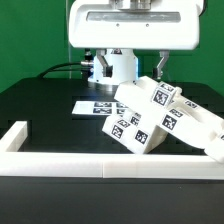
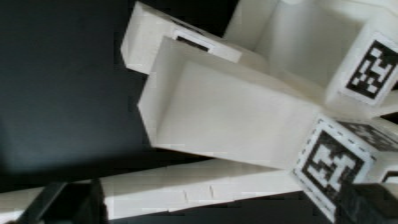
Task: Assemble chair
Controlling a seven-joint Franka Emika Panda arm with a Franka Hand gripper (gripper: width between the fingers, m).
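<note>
1. The black table (image 1: 40,105) is carrying everything.
2. The low white border wall (image 1: 60,165) is running along the near edge and turning back at the exterior view's left.
3. The chair (image 1: 150,115), partly joined from tagged white panels and square legs, is sitting tilted at the exterior view's right of centre, just behind the near wall.
4. The marker board (image 1: 92,104) is lying flat farther back, with the chair hiding its right end.
5. The gripper (image 2: 214,200) is hovering close to the chair, and its dark fingers (image 2: 45,200) are standing spread wide. Nothing is lying between them.
</note>
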